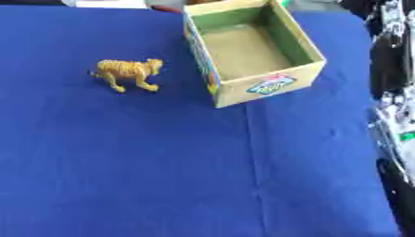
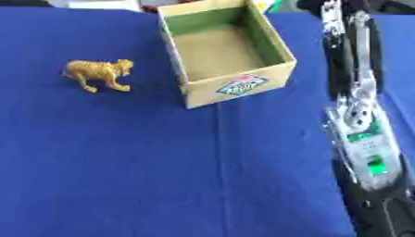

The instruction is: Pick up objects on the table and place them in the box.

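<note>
A small yellow-orange toy tiger (image 1: 128, 74) stands upright on the blue cloth, its head turned towards the box. To its right an open cardboard box (image 1: 312, 52) with a green inner lining and a colourful label on its front stands at the far middle, and nothing shows inside it. My right arm runs along the right edge of the table. Its hand (image 2: 344, 28) reaches up beside the box's right wall with its fingers straight, and it holds nothing. My left hand shows in neither view.
The blue cloth (image 1: 162, 176) covers the whole table, with a crease running down from the box's front corner. My right forearm (image 2: 365, 143), silver with green lights, lies over the table's right side. Pale objects sit beyond the far edge.
</note>
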